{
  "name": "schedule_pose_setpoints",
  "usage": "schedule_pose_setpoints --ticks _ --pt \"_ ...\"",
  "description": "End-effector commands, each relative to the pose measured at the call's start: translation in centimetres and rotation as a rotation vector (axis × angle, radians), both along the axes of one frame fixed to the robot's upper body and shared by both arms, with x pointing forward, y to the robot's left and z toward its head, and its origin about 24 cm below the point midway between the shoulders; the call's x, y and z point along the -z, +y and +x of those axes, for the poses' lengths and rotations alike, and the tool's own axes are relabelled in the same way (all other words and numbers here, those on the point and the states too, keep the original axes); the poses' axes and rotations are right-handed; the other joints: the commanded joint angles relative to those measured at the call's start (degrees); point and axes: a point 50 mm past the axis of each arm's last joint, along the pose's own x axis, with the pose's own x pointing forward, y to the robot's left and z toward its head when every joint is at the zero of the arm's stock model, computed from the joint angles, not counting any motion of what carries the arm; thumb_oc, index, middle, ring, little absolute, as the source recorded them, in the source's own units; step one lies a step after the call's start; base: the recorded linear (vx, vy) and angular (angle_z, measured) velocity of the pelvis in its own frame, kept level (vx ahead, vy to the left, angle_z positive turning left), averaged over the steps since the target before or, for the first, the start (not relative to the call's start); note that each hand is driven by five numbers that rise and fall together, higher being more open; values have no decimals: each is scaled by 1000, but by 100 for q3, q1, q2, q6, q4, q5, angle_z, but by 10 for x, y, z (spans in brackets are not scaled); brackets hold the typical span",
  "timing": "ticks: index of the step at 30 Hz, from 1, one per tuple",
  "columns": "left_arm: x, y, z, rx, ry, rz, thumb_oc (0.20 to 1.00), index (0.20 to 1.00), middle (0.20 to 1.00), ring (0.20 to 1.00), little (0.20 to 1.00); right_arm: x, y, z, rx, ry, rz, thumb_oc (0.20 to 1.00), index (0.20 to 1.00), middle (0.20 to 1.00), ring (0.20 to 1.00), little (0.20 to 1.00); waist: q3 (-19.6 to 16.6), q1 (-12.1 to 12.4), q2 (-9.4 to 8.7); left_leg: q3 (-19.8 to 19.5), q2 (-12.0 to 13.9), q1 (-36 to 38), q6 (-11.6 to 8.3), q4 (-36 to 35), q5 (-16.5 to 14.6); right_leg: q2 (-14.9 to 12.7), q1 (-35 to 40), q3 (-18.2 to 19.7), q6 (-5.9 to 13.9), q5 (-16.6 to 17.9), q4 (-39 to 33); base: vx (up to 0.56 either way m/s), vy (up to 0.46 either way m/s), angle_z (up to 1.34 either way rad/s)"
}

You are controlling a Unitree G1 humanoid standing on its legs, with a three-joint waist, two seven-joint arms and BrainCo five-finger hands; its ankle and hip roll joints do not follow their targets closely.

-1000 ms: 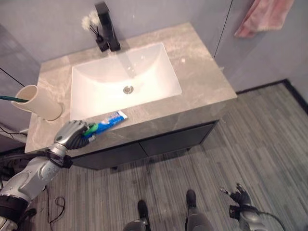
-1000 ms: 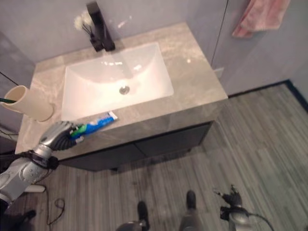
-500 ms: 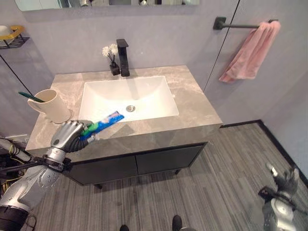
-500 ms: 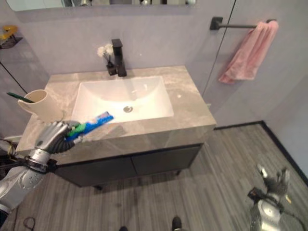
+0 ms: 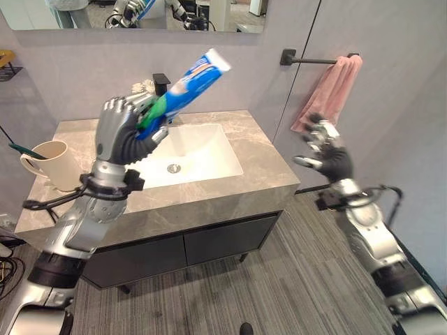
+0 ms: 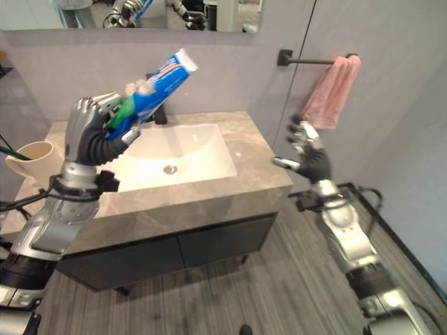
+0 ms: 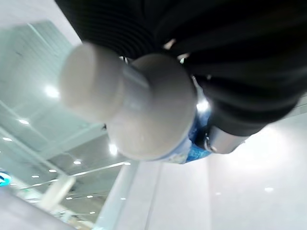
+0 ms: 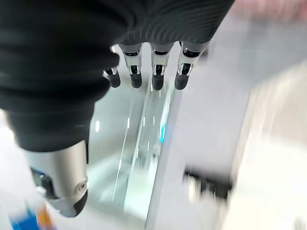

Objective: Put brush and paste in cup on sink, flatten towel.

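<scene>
My left hand is shut on the blue and green toothpaste tube and holds it high above the sink, its flat end pointing up and to the right. In the left wrist view the tube's white cap sits between the curled fingers. A cream cup stands at the left end of the counter with a green toothbrush in it. A pink towel hangs bunched on a black wall bar at the right. My right hand is open, raised just below the towel, its fingers straight.
A grey stone counter on a dark cabinet holds the sink. A black faucet and a small vase of white flowers stand at its back. A mirror hangs above. The floor is grey planks.
The camera has tilted up. My left hand has lifted the toothpaste tube off the counter to high above the sink. My right hand has risen from below counter height to just under the towel.
</scene>
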Motion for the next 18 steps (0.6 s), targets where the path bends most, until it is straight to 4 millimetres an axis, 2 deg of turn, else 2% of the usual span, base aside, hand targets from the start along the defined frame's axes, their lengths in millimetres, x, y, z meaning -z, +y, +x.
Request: schedule_pose_setpoints --ticks 1,2,4,5,12,18 --pt "-33 -22 -2 143 -102 -51 200 200 200 200 200 -64 49 4 -208 -186 231 1000 1000 1000 1000 1000 -23 233 -38 -30 -97 355 192 56 -458 -561 252 7 665 -189 214 5 80 -5" --pt "-30 -27 -2 161 -88 -51 200 200 200 200 200 -69 64 2 -258 -193 286 1000 1000 1000 1000 1000 -19 268 -52 -50 -123 354 212 56 -468 -584 255 1 678 -184 235 7 78 3" --pt "-26 -30 -3 180 -69 -55 200 200 200 200 200 -76 78 1 -300 -200 335 1000 1000 1000 1000 1000 8 327 -88 -85 -163 344 243 56 -477 -626 267 -25 694 -175 253 10 44 5" --pt "-26 -30 -3 179 -69 -55 200 200 200 200 200 -76 79 1 -301 -200 335 1000 1000 1000 1000 1000 9 321 -92 -86 -166 344 245 56 -477 -629 269 -26 696 -175 252 16 38 5" --pt "-5 -38 -15 296 35 -81 200 200 200 200 200 -95 114 -1 -431 -186 466 1000 1000 1000 1000 1000 15 580 -244 -204 -339 249 327 56 -507 -783 312 -152 741 -65 174 14 46 8" --pt "5 -37 -18 317 94 -82 200 200 200 200 200 -101 130 -3 -501 -156 549 1000 1000 1000 1000 1000 19 726 -343 -304 -409 182 351 56 -503 -839 327 -261 736 -44 156 4 20 11"
